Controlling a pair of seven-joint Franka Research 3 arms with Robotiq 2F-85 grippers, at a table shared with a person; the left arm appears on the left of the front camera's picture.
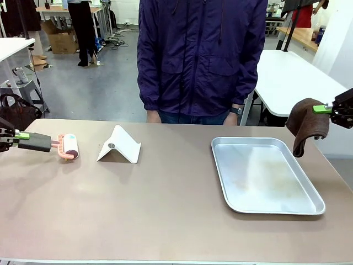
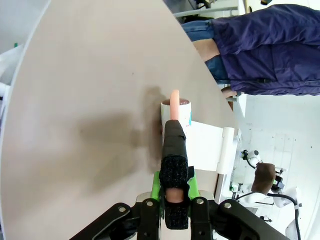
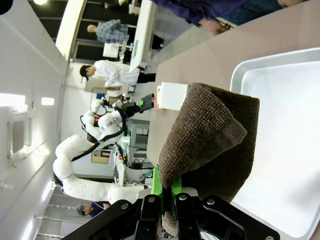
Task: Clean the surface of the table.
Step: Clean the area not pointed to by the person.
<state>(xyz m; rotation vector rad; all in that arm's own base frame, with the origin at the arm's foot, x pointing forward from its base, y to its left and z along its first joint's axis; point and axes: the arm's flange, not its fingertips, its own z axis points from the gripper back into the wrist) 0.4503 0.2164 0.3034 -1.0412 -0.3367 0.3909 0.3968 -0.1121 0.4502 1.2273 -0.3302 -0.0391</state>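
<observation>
**Item 1. Surface** [image 1: 165,215]: brownish-tan matte top with a thin pale edge. It spans the whole foreground between both arms and carries items 3 to 5.

**Item 2. Left end effector** [image 1: 22,136] [image 2: 175,192]: low at the surface's far left edge, black pads closed on the pink handle of the lint roller.

**Item 3. Lint roller** [image 1: 67,147] [image 2: 176,112]: pink handle. The white and pink roll sits at the far left of the surface and appears to rest on it.

**Item 4. White folded stand** [image 1: 118,147] [image 2: 210,146]: tent-shaped, standing just to the right of the roll and apart from it.

**Item 5. Metal tray** [image 1: 220,165] [image 3: 280,70]: shiny and rectangular, lying flat on the right half of the surface.

**Item 6. Right end effector** [image 1: 322,109] [image 3: 167,192]: raised at the right edge, its pads pinching a brown cloth.

**Item 7. Cloth** [image 1: 306,126] [image 3: 215,140]: folded and hanging in the air near the tray's far right corner.

**Item 8. Person** [image 1: 201,55]: wears a dark purple jacket and stands at the far side of the surface, arms down.
</observation>
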